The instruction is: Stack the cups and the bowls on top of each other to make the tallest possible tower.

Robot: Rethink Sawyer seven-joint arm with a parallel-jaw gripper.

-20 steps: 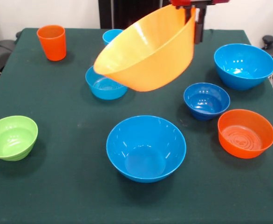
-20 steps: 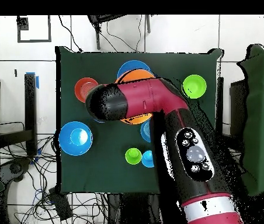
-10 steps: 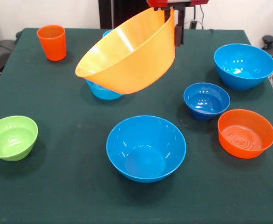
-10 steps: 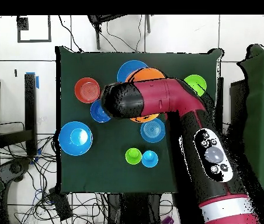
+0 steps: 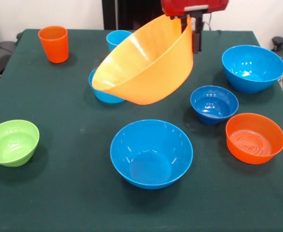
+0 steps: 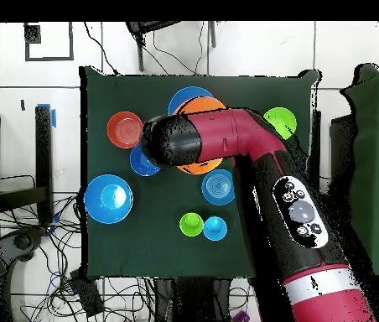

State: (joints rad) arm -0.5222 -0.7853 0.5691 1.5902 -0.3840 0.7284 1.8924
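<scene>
While the tool (image 5: 191,30) was clamped on the rim of the big yellow-orange bowl (image 5: 144,63), that bowl hung tilted in the air with its mouth turned toward the orange cup (image 5: 54,44), clear of the green bench (image 5: 74,193). Below and in front of it a large bright blue bowl (image 5: 151,153) stood alone, with the small dark blue bowl (image 5: 214,104) and orange bowl (image 5: 255,138) to one side, the lime green bowl (image 5: 12,142) well apart on the other. Seen from overhead, the arm (image 6: 251,168) covered most of the held bowl.
</scene>
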